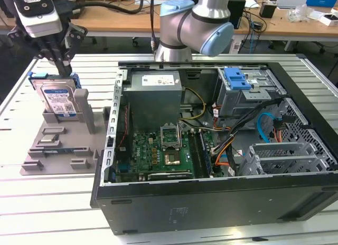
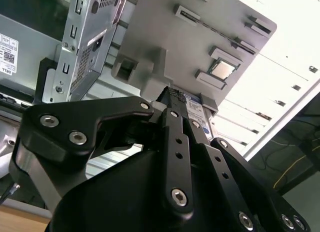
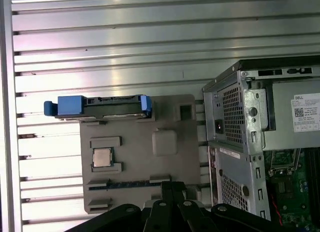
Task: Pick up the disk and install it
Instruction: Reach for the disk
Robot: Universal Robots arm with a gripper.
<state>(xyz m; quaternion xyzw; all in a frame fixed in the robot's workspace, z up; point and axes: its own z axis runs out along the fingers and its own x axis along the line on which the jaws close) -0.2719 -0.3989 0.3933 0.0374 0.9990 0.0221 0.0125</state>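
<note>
One disk (image 1: 57,100) stands upright in the grey holder (image 1: 79,150) beside the open computer (image 1: 211,208). The gripper (image 1: 64,71) hangs just above it, closed. I'd square it to the top edge.

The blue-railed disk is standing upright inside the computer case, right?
Not quite. The disk is standing upright, but in the grey holder beside the computer case, not inside it. The exterior view shows this.

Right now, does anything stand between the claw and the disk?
Nothing visible does. The claw sits right over the top edge of the disk, which stands on edge in the grey holder. In the first wrist view that edge lies bare.
</note>
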